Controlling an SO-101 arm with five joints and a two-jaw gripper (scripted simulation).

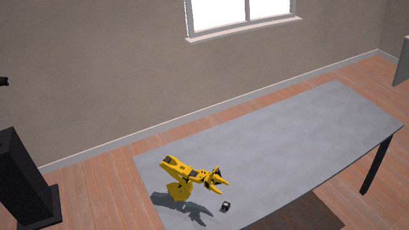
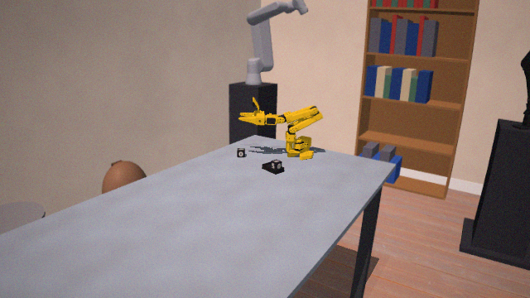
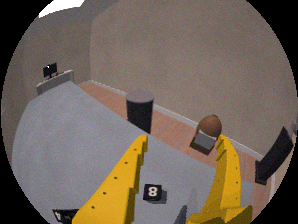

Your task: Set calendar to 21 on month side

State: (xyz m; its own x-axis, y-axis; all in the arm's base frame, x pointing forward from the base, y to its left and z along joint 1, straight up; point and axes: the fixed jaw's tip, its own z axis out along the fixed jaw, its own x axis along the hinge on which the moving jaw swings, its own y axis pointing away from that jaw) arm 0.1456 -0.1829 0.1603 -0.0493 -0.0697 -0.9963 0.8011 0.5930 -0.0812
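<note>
A loose black date cube [image 1: 225, 206] [image 2: 241, 152] [image 3: 153, 192] stands on the grey table, outside the tray; its top face reads 8 in the wrist view. The black tray [image 2: 268, 168] holds the other cube [image 2: 275, 165] and lies a little nearer the table's middle. In the top view the arm mostly hides the tray. My gripper [image 1: 222, 176] [image 2: 247, 110] [image 3: 181, 143] is open and empty. It is stretched out level, well above the table and above the loose cube.
The yellow arm's base [image 1: 179, 191] [image 2: 299, 147] stands at the table's end. The table edge [image 1: 275, 209] runs close to the loose cube. A grey robot arm on a black pedestal [image 2: 253, 108] and a bookshelf [image 2: 418, 95] stand beyond the table.
</note>
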